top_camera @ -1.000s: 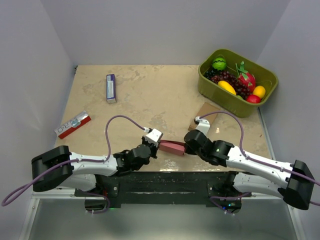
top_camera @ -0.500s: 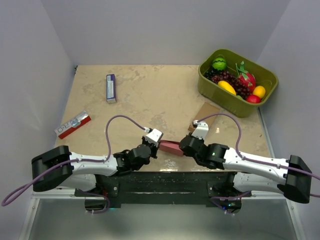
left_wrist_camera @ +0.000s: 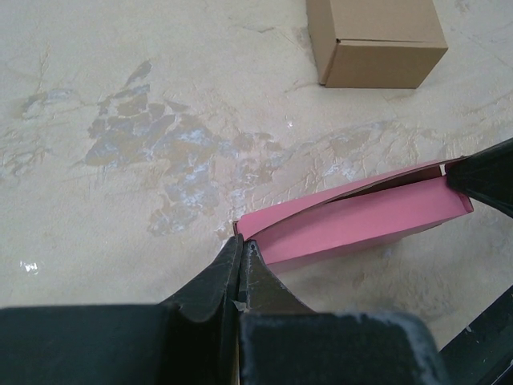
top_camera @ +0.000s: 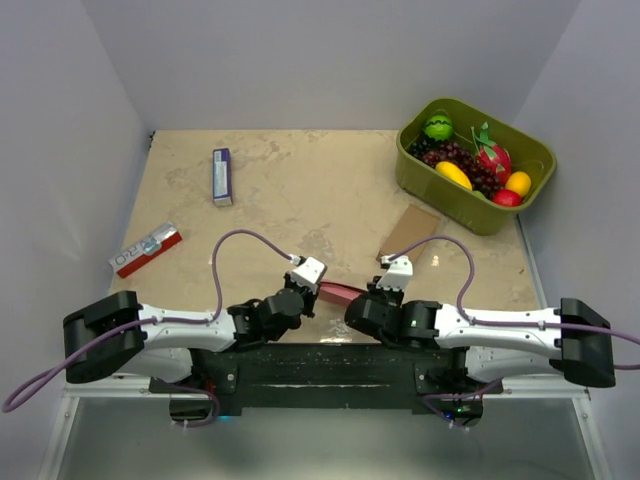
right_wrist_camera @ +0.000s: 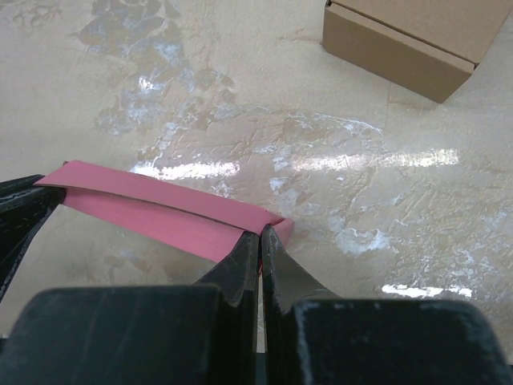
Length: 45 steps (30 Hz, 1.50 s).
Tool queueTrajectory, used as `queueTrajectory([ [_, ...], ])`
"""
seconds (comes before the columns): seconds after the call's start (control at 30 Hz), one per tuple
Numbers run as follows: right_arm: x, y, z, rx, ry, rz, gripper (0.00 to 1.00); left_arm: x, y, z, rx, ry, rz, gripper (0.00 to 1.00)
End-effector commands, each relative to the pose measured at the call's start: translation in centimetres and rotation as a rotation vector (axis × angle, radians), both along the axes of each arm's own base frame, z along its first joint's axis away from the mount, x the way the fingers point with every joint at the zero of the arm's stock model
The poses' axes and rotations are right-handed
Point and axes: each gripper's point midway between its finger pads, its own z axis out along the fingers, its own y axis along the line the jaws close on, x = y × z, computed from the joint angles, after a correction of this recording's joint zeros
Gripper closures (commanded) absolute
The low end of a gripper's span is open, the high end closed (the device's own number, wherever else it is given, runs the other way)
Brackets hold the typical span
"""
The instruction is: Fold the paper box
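Observation:
The paper box (top_camera: 338, 292) is a boxy pink-red card sleeve held just above the table near the front edge, between the two arms. My left gripper (top_camera: 313, 288) is shut on its left end; in the left wrist view the fingertips (left_wrist_camera: 242, 243) pinch the corner of the paper box (left_wrist_camera: 361, 220). My right gripper (top_camera: 364, 301) is shut on the other end. In the right wrist view its tips (right_wrist_camera: 261, 234) clamp the box's (right_wrist_camera: 152, 212) right corner, where a small flap sticks out. The sleeve gapes slightly along its top edge.
A flat brown cardboard box (top_camera: 410, 230) lies just beyond the right gripper. A green bin (top_camera: 440, 195) of toy fruit stands at the back right. A purple-and-white packet (top_camera: 221, 176) and a red-and-white packet (top_camera: 146, 248) lie on the left.
The right arm has swung its wrist leftward and toward the front edge, still gripping the box, uncovering more of the brown cardboard box. The left arm has stayed put.

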Motion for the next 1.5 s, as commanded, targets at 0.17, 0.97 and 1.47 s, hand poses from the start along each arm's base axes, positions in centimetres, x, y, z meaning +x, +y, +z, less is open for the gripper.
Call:
queueTrajectory([
  [0.17,-3.6,1.6,-0.9,0.047,0.142,0.057,0.93,-3.3,0.1,-4.6,0.159,0.163,-0.114,1.0],
  [0.97,-2.9,-0.1,6.2,0.258,0.034,0.021,0.34,-3.2,0.0,-4.7,0.211,0.158,-0.131,1.0],
  [1.47,-0.6,-1.6,4.8,0.303,-0.023,-0.134,0.46,-3.4,0.0,-4.6,0.204,0.161,-0.138,1.0],
])
